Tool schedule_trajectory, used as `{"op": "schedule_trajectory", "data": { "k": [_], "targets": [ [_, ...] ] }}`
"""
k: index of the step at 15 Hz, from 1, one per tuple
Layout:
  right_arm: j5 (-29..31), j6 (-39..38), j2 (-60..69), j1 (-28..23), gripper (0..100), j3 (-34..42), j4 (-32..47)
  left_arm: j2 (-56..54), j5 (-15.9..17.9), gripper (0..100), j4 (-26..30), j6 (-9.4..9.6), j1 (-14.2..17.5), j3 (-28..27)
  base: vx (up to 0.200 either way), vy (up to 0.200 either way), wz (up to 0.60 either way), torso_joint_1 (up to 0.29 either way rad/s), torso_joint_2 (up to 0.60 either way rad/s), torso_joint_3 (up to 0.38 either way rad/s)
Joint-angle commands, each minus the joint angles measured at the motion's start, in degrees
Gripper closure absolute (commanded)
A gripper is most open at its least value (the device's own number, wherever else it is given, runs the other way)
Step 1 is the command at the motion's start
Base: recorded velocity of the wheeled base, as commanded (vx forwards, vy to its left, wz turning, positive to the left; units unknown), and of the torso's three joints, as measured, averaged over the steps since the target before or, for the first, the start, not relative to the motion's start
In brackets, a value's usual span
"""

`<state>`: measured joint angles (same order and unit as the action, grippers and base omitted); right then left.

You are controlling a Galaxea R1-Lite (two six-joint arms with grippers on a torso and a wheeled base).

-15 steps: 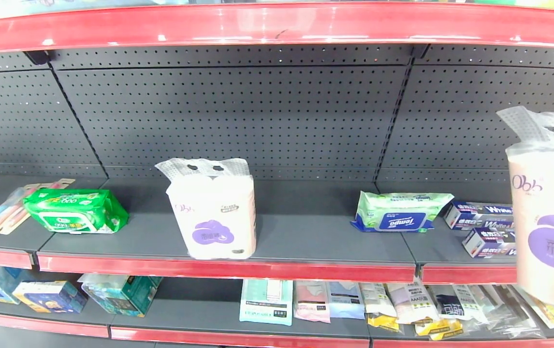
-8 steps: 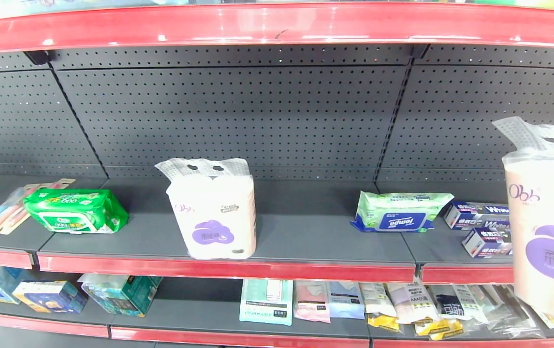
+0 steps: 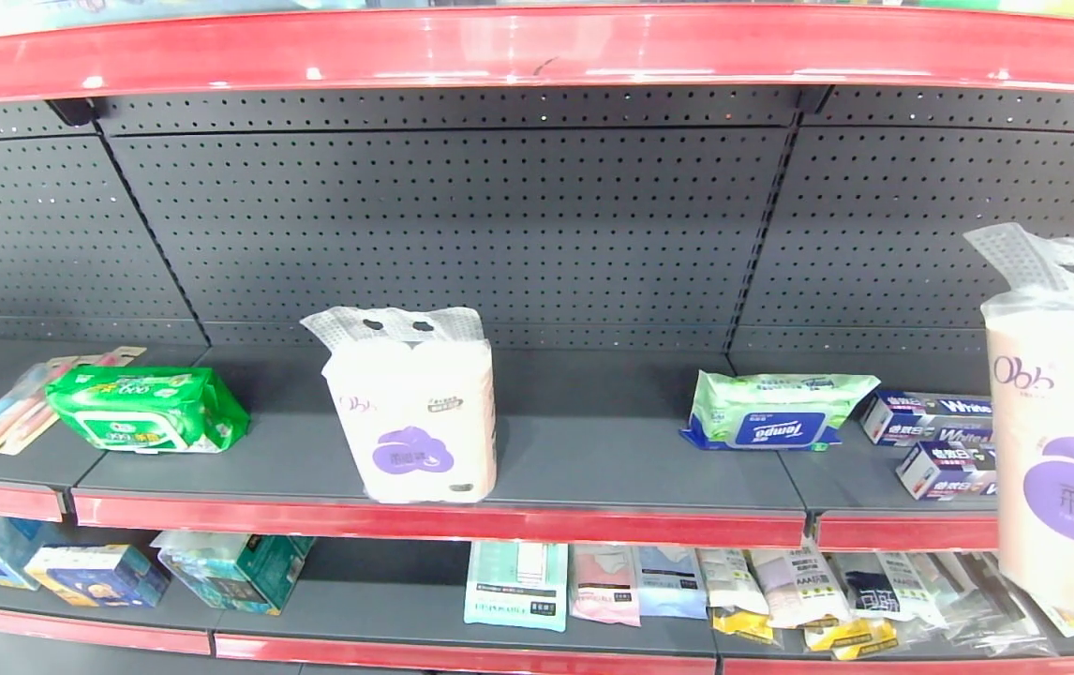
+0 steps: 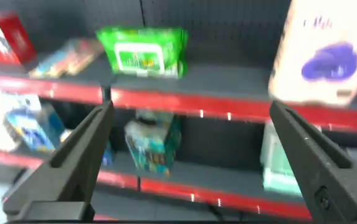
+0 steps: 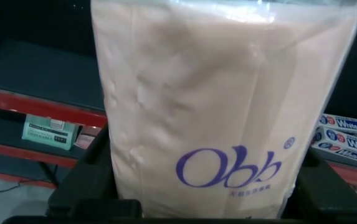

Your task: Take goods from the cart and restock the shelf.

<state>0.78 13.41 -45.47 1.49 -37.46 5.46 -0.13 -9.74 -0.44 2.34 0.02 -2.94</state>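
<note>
Slightly lower than a second ago, your roll pack [image 3: 1066, 394] hangs before the shelf [image 3: 593, 459].
Right fingers [image 5: 81, 183] clamp it; left fingers [image 4: 78, 155] stand wide apart, empty.

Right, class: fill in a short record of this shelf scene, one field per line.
Holding: right gripper shut on held pack, before the right end of the shelf
Free: left gripper open, empty
Stocked: shelf pack upright near front edge; green wipes left of it; blue wipes and toothpaste boxes right of it
Pending: held pack not yet set down
</note>
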Motion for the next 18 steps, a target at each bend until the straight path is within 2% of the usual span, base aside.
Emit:
{"op": "schedule_trajectory", "data": {
  "k": [1, 2, 3, 4, 5, 7, 11, 13, 18],
  "targets": [
    [0.01, -0.31, 0.03, 0.01, 100, 0.02, -0.01, 0.13, 0.16, 0, -2.81, -0.14, -0.02, 2.94, 0.0, 0.0, 0.0, 0.0, 0.0, 0.0],
    [0.01, -0.31, -0.06, 0.01, 100, 0.11, -0.01, 0.13, 1.21, 0, -2.73, -0.76, -0.02, 2.94, 0.0, 0.0, 0.0, 0.0, 0.0, 0.0],
    [-0.08, -0.31, -0.06, 0.09, 100, 0.28, -0.01, 0.13, 5.87, 0, -2.64, -1.46, -0.02, 2.94, 0.0, 0.0, 0.0, 0.0, 0.0, 0.0],
    [-0.16, -0.31, -0.32, 0.18, 100, 0.2, -0.01, 0.13, 11.15, 0, -0.09, -1.37, -0.02, 2.94, 0.0, 0.0, 0.0, 0.0, 0.0, 0.0],
    [-0.6, -0.23, -0.23, 0.27, 100, 0.02, -0.01, 0.31, 11.15, 0, 1.58, -1.64, -0.02, 2.76, 0.0, 0.0, 0.0, 0.0, 0.0, 0.0],
    [-1.31, 0.13, 0.03, 0.27, 100, -0.68, -0.01, 0.22, 10.62, 0, 0.61, -2.16, 0.06, 2.94, 0.0, 0.0, 0.0, 0.0, 0.0, 0.0],
    [-1.31, 0.21, 0.56, 0.27, 100, -0.95, -0.1, 0.22, 9.83, 0, 0.61, -2.16, 0.06, 2.94, 0.0, 0.0, 0.0, 0.0, 0.0, 0.0],
    [-3.33, 0.3, 0.82, 0.53, 100, -2.88, -0.01, 0.22, 9.83, 0, 0.53, -2.16, 0.06, 2.94, 0.0, 0.0, 0.0, 0.0, 0.0, 0.0],
    [-6.14, 0.13, 1.09, 0.53, 100, -1.12, -0.01, 0.13, 9.83, 0, 0.53, -2.08, -0.02, 2.94, 0.0, 0.0, 0.0, 0.0, 0.0, 0.0]
  ]
}}
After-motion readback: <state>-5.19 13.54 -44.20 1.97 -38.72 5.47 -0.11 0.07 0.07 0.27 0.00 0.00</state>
